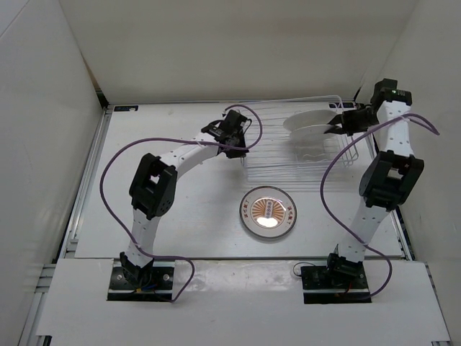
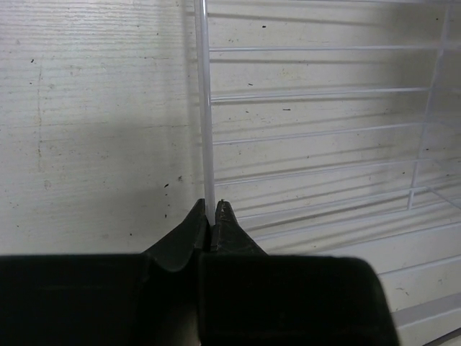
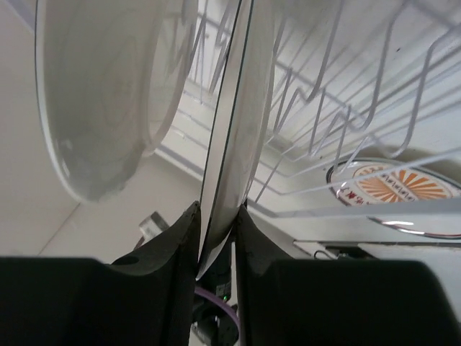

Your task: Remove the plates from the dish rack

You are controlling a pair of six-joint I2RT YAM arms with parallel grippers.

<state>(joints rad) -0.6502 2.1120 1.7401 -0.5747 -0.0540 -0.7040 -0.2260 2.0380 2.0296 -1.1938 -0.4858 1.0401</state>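
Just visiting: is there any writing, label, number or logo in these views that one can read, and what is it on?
No text is legible in any view.
Round plate with orange sunburst centre: small reddish marks round its patterned rim, perhaps lettering, too blurred to read.
Small dark strip at the far left corner of the white table: perhaps a label, too small to read.

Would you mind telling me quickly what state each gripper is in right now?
Left gripper: closed on an edge wire of the dish rack.
Right gripper: closed on the rim of the upright plate standing in it.
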